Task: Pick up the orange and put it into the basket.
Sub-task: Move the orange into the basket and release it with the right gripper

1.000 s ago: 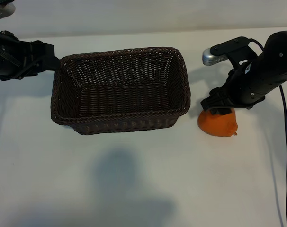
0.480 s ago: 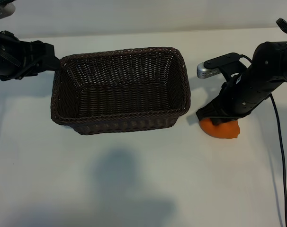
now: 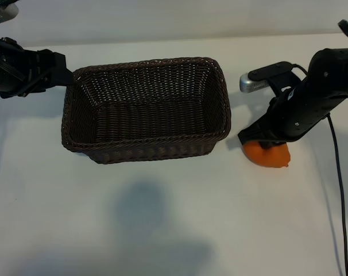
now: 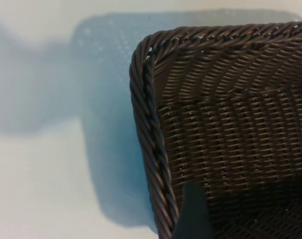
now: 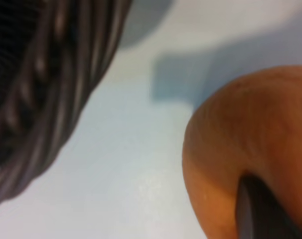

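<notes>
Since the earliest frame our right arm has swung lower and settled onto the orange [image 3: 268,155], now hiding more of its top; between the half-second-old frame and now almost nothing shifts. Right tool [image 3: 265,141] sits pressed on the fruit's upper side, and the right wrist view shows a dark fingertip [image 5: 258,209] against the orange skin. We read it as clamped on the orange, though the far finger is hidden. Orange rests on the bench [image 3: 162,218], just beside the wicker basket [image 3: 145,140] at its right end, apart from the wall, not lifted. Basket looks empty and hasn't moved.

Left tool [image 3: 65,75] is parked at the basket's far-left corner, jaws spread, one finger showing by the braided rim in its wrist view.

We judge the grasp step nearly done; next calls for a lift clearing the rim, then across. Risk: the roundish fruit slips from an off-centre pinch.
</notes>
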Motion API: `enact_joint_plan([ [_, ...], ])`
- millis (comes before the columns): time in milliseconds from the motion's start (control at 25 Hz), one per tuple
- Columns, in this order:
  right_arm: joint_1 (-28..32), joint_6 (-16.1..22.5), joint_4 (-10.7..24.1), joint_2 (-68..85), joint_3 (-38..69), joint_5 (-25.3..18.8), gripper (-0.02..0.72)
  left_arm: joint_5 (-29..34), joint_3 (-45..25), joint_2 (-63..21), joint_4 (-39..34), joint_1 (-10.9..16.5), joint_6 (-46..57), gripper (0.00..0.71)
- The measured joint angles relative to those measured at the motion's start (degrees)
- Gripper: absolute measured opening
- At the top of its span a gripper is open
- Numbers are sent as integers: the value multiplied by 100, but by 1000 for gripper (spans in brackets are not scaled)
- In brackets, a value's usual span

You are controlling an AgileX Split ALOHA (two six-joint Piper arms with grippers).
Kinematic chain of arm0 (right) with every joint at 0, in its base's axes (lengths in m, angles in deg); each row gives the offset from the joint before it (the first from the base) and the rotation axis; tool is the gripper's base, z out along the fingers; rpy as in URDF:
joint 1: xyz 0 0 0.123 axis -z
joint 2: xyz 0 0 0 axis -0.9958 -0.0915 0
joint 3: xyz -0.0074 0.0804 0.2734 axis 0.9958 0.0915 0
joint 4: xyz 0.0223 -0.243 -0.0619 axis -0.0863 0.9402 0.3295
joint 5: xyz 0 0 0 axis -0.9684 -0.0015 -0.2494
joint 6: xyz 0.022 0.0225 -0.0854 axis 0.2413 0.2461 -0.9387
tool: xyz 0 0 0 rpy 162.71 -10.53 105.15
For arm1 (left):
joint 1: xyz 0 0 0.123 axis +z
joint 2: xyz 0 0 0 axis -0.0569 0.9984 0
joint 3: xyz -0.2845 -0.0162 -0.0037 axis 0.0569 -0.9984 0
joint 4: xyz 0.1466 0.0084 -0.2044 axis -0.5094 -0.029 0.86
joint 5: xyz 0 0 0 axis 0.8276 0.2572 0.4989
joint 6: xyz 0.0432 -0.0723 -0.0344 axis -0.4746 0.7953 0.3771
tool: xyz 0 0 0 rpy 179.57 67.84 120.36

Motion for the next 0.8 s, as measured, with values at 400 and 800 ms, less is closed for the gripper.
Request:
enact_joint_plan([
  [400,0,0,151,1177,-751,-724,48,10,0,0,0,0,0,592],
  [800,0,0,164,1205,-1123,-1058,48,59,0,0,0,0,0,592],
])
